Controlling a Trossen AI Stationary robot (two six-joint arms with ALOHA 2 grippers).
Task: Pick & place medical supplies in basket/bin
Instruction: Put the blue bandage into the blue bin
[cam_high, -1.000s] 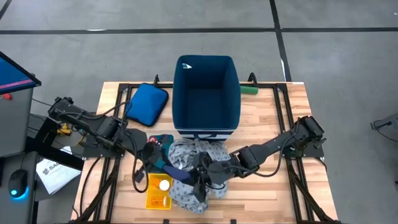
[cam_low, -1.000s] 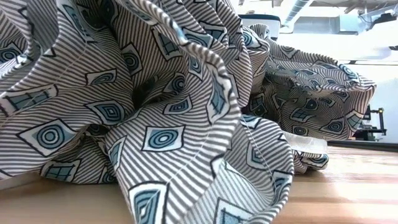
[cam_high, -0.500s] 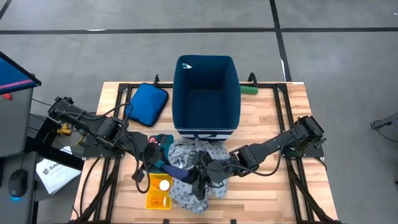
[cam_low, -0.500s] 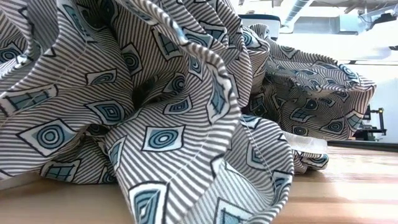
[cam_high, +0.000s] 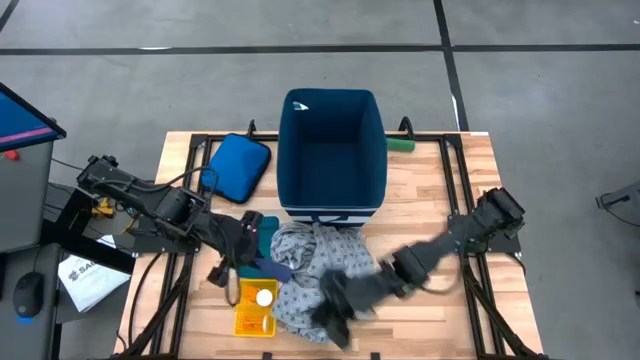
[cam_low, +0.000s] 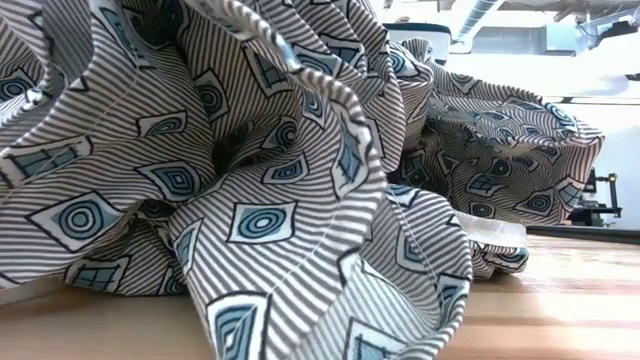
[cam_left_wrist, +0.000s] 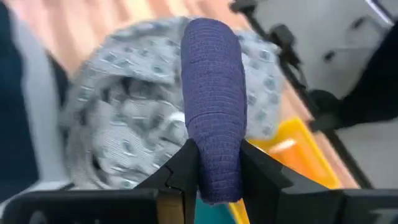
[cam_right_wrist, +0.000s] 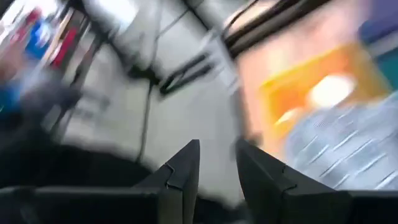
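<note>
Lower centre of the high view: both arms at the grey gown (cam_high: 310, 265).
Left gripper (cam_left_wrist: 214, 163) jaws clamp a dark-blue cylinder (cam_left_wrist: 213, 124); right gripper (cam_right_wrist: 216, 165) jaws stand slightly apart, empty.

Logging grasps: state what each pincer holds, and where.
Left pincer clamps the dark-blue roll near one end. Right pincer holds nothing.

Both arms are dark, nearly black, built of chunky jointed segments. The left arm (cam_high: 150, 205) carries looping black cables along its length and a small yellow-brass fitting near its base, toward nine o'clock. The right arm (cam_high: 470, 228) has a blocky shoulder housing (its forward end is smeared into a blur). The left gripper (cam_left_wrist: 217, 177) has two matte black fingers (cam_left_wrist: 186, 165) with angular, faceted faces. The right gripper (cam_right_wrist: 216, 168) has the same dark wedge-shaped fingers.
</note>
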